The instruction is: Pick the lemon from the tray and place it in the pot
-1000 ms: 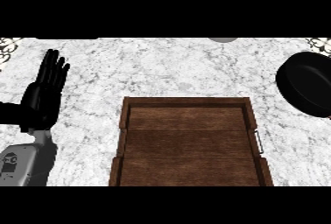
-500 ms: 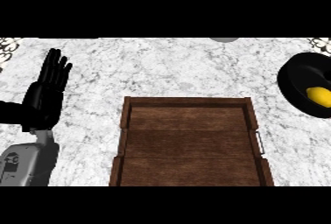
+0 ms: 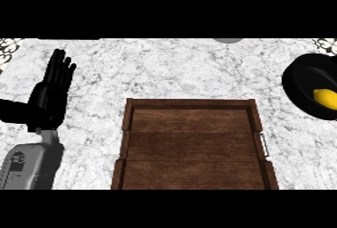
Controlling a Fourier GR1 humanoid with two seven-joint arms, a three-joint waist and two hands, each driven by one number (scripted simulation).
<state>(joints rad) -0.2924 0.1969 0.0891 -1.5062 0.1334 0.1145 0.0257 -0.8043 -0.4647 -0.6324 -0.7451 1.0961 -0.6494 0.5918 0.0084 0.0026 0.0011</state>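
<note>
At the view's left edge, the left hand (image 3: 51,95) shows above its grey forearm (image 3: 31,164), fingers straight and held close together, pointing up the picture, with nothing in it. It rests over the white, grey-veined marble tabletop (image 3: 171,67), well apart from everything else.

Toward the middle, a dark wooden tray (image 3: 194,144) lies flat on the tabletop, its raised rim running round three visible sides while its near end passes out at the lower edge. A small pale handle (image 3: 265,144) sits on the tray's right wall. Only bare planks show inside the tray.

Along the upper edge, right of centre, a small grey rounded shape (image 3: 228,40) is cut off by the frame; what it is cannot be told.

Far right, a black pot (image 3: 304,82) stands on the tabletop, partly cut by the picture's right side and apart from the tray's right corner. The yellow lemon (image 3: 326,99) lies inside the pot, toward its right, itself clipped by the frame's border.

The right hand does not show in the view.
</note>
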